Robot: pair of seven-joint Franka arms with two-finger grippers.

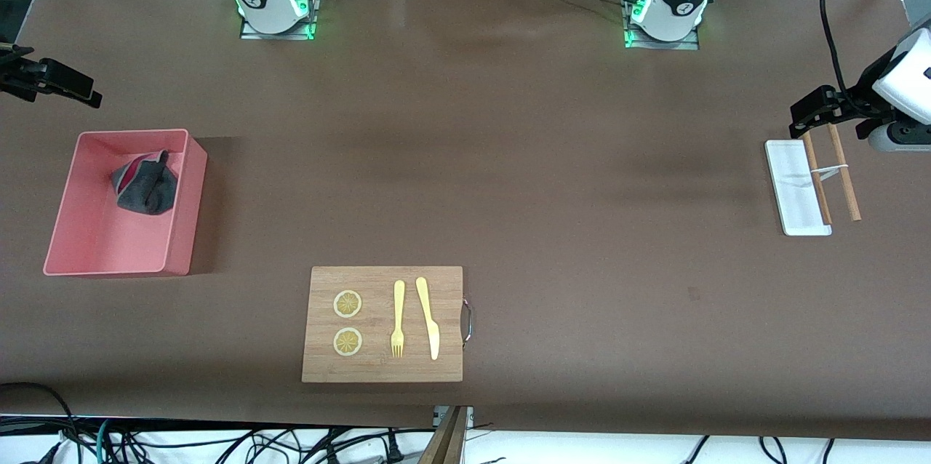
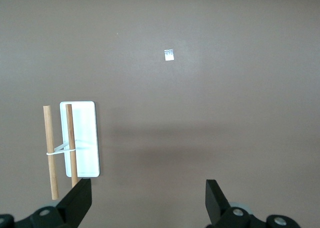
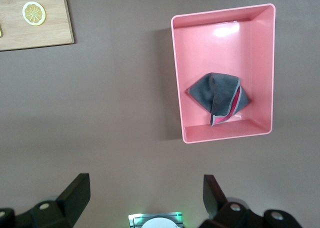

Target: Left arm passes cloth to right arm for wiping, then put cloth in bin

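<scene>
While I watch from my console, the cloth (image 1: pixel 145 184) lies crumpled inside the bin (image 1: pixel 94 253), in the part farther from the front camera, its red patch showing along one fold. I see the bin sitting on the table (image 1: pixel 567 180) toward the right arm's end, with the wooden board (image 1: pixel 382 369) nearer the front camera, carrying two lemon slices (image 1: pixel 348 304), a yellow fork (image 1: pixel 398 318) and a yellow knife (image 1: pixel 428 317). My right tool (image 3: pixel 141 198) hangs above the table beside the bin, fingers spread and holding nothing. My left tool (image 2: pixel 145 200) hovers at the left arm's end, over the table by the white tray (image 1: pixel 793 191) and two wooden sticks (image 1: pixel 844 173), fingers likewise spread and empty.
</scene>
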